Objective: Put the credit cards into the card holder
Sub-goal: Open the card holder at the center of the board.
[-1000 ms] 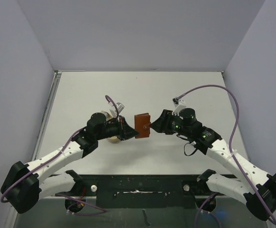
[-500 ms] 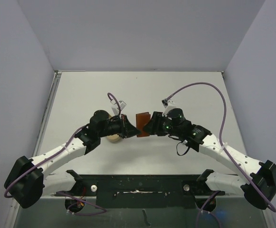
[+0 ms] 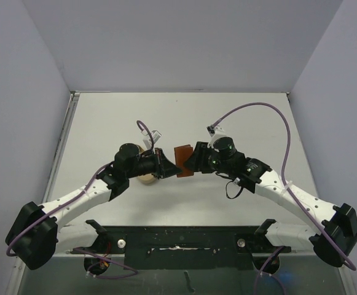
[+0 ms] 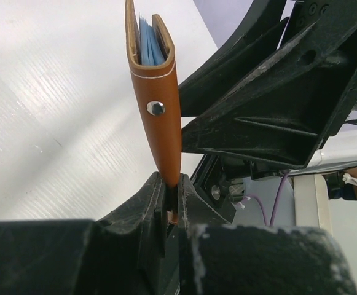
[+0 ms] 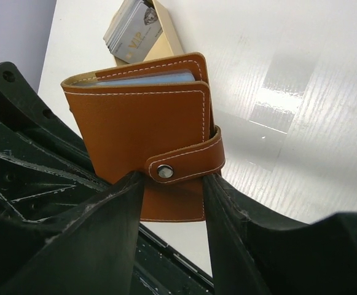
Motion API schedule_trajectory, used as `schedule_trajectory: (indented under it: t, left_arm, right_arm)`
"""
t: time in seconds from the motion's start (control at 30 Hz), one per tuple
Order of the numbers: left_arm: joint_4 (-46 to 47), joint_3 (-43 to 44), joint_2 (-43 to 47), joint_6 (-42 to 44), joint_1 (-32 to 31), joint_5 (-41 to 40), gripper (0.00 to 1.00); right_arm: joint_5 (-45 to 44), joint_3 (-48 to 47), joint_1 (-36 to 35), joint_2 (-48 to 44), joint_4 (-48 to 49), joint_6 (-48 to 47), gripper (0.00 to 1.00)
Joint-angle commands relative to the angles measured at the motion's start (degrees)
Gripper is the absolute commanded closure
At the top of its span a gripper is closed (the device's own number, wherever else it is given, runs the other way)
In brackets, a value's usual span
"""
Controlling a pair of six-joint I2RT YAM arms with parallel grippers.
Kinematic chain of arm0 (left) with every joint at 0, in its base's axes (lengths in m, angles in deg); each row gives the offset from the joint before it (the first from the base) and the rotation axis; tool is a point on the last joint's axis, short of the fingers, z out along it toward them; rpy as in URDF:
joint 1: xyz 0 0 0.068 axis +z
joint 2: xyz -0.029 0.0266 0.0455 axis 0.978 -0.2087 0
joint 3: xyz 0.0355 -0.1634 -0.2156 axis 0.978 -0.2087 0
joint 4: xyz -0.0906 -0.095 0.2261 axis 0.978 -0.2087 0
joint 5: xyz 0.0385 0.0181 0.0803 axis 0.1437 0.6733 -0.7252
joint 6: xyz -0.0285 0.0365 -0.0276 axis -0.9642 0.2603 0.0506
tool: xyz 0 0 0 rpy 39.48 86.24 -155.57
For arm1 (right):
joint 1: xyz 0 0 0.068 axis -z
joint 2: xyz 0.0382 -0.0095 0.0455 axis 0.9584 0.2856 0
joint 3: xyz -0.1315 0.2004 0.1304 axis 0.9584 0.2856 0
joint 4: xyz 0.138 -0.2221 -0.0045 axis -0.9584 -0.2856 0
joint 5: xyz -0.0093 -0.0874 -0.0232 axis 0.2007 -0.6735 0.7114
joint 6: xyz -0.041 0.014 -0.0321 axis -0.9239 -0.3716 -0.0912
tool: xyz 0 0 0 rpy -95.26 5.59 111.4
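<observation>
Two-arm rig at work on a white table: L gripper is pinching the bottom edge of the card holder. Its jaws are standing nearly closed on the thin leather, and it is holding the wallet upright on edge, clear of the tabletop, approx. mid-table btwn the two arms.

The brown wallet is sitting folded shut. Its snap tab is wrapping round the front and pressing onto a metal stud. Pale blue plastic sleeves are showing inside, their edges peeking from the end opposite the L grip.

R gripper is facing in from the other side, jaws abt half-wide and straddling the wallet's lower part. One finger is lying against the lower corner and the other is sitting just beside the tab. Whether R is really clamping or only touching can't be told from the wrist view.

Beyond the wallet, a tan tray is lying on the table w/ a stack of grey cards in it, the top one marked "VIP". From overhead the tray is showing partly hidden under the L arm, near the L gripper. Purple cables are looping up from both wrists.
</observation>
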Motion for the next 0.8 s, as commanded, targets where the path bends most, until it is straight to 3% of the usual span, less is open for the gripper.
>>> schedule_trajectory:
  t: [0.0, 0.1, 0.37, 0.57, 0.77]
  left_arm:
    - [5.3, 1.1, 0.6, -1.1, -0.4, 6.7, 1.0]
    - [4.7, 1.6, -0.2, -0.7, -0.4, 7.6, 1.0]
    - [4.2, 2.5, -2.4, -0.9, -0.3, 9.4, 1.0]
    - [4.3, 2.5, -3.4, -1.4, -0.4, 9.7, 1.0]
    - [4.5, 2.5, -4.5, -1.6, -0.4, 9.2, 1.0]
  right_arm:
    - [-6.4, -3.3, -0.3, 1.2, -0.8, -1.3, 0.59]
    - [-9.3, -2.8, -0.2, 0.8, -2.2, -1.7, 0.65]
    - [-13.3, -0.4, -0.2, -0.5, -2.0, -3.3, 0.93]
    - [-16.2, 0.5, -0.2, 0.4, -3.7, -3.9, 1.0]
    - [-16.9, 3.2, -0.2, -1.1, -3.0, -4.2, 1.0]
